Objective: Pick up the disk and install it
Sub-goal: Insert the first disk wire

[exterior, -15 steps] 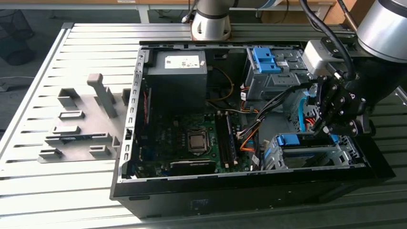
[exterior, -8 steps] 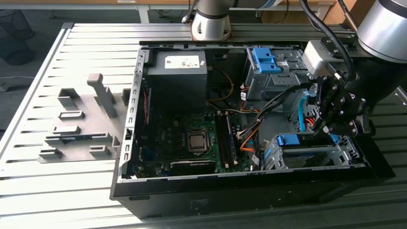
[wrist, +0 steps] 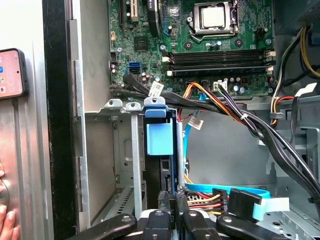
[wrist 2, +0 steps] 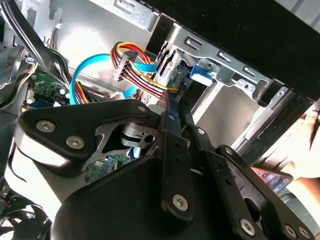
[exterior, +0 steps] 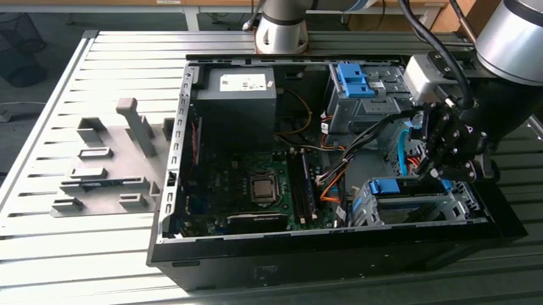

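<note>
Where jaws close: disk (wrist: 161,150) between.

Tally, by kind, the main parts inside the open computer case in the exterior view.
power supply: 1
processor socket: 1
blue plastic parts on the drive bays: 2
Total: 4
</note>
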Motion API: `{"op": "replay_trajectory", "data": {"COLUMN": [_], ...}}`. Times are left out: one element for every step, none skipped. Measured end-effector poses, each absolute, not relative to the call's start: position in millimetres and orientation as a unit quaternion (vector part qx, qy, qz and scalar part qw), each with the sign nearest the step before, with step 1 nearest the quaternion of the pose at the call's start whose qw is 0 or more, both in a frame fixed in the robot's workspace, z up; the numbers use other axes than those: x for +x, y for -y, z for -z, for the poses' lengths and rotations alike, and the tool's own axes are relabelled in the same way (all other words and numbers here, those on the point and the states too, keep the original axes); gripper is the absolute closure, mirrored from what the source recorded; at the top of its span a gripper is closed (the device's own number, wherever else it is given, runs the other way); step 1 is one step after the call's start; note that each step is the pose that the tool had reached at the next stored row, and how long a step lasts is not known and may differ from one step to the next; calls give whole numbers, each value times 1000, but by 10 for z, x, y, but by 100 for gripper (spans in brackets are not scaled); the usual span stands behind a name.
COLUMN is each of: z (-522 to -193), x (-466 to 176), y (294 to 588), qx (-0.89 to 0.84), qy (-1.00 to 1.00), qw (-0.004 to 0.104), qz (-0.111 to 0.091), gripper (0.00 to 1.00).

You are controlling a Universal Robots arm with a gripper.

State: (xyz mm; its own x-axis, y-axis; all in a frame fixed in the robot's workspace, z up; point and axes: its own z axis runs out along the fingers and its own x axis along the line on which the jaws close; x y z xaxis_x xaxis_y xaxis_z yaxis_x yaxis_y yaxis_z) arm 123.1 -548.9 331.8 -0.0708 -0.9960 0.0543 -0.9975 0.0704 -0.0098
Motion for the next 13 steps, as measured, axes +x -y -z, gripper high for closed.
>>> {"op": "replay_trajectory", "data": {"z": [-3316,-3314,-3311,-3307,-3305,-3303,-3302,-3300,-3298,-3295,-3293,-3290,-3287], "x": [1231,1231,1231,1231,1231,1231,1231,1231,1231,1231,1231,1231,1231], "y": [5489,5489,5489,5489,5489,5489,5489,5489,5489,5489,5489,5489,5489], "qx": [681,681,681,681,681,681,681,681,681,681,681,681,681], "qy": [731,731,731,731,731,731,731,731,731,731,731,731,731], "qw": [17,17,17,16,17,16,17,17,17,16,16,16,16], "qz": [-22,-22,-22,-22,-22,-22,-22,-22,-22,-22,-22,-22,-22], "gripper": [84,84,84,84,84,84,84,84,84,84,84,84,84]}}
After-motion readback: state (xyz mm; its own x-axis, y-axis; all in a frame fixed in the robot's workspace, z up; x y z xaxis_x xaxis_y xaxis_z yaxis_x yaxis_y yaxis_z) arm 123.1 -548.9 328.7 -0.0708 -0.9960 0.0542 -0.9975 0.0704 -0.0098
